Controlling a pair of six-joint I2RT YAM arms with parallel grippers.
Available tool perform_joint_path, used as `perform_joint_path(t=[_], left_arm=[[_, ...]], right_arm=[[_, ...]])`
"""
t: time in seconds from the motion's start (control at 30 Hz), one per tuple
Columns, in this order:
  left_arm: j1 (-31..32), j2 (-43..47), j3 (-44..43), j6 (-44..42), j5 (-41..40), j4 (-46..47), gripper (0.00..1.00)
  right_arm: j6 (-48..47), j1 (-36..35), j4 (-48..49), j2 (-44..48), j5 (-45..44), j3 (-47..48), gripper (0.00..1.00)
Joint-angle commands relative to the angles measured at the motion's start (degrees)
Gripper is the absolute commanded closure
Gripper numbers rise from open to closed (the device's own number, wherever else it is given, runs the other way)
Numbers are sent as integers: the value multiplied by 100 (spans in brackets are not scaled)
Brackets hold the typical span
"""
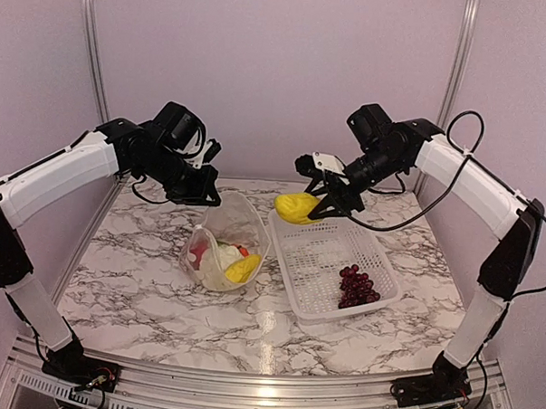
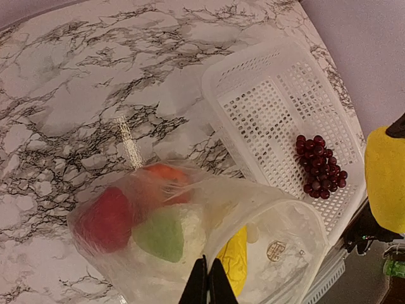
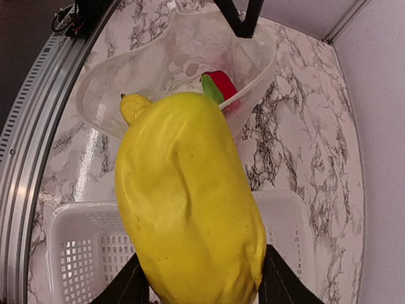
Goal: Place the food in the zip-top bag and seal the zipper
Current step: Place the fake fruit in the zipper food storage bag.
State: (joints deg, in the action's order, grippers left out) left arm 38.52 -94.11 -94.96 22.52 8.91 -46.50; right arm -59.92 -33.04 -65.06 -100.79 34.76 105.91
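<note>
Trouble is most likely at the mouth of the zip-top bag [image 1: 224, 243], which lies on the table [image 1: 134, 271] at 9 o'clock of the white basket [image 1: 318, 259]. The left claw [image 1: 204, 194], pressed together on the bag's far rim, holds it raised and gaping. The right claw [image 1: 330, 205] pinches the bulky yellow piece [image 1: 297, 206] above the basket's 11 o'clock corner. If that piece catches the rim on entry, it could drag the thin film out of the pinch and collapse the bag. Released short, it would drop into the basket or onto the table. The grapes [image 1: 357, 287] sit at the basket's 4 o'clock corner. The red pepper [image 2: 104, 218], cauliflower [image 2: 168, 234] and second yellow piece [image 1: 243, 268] lie inside the bag, blurred by film. The zipper cannot be made out, nor how much film the left claw has, and the held piece hides the right fingertips
</note>
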Motion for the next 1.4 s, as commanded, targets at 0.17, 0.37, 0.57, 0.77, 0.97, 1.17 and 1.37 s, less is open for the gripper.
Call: perform_joint_path(t=[0.17, 0.37, 0.57, 0.77, 0.97, 1.17, 1.37], left_arm=[[-5, 18, 135, 352, 265, 323, 100], [-10, 51, 267, 376, 241, 428, 100], [-11, 49, 241, 367, 235, 487, 100], [-20, 83, 241, 325, 206, 491, 100], [-37, 88, 232, 297, 171, 486, 100], [-68, 88, 232, 271, 171, 483, 100], [-96, 35, 250, 236, 173, 483, 100]], right_arm=[[1648, -1122, 573, -260, -882, 942, 69], [2484, -1244, 1249, -217, 314, 861, 69], [3427, -1274, 3068, -65, 1230, -195, 68], [3466, -1357, 3450, -437, 1278, -381, 66], [3506, -1363, 3932, -415, 1027, -938, 62], [3487, -1356, 4021, -390, 635, -1167, 42], [3445, -1361, 3685, -259, 100, -855, 22]])
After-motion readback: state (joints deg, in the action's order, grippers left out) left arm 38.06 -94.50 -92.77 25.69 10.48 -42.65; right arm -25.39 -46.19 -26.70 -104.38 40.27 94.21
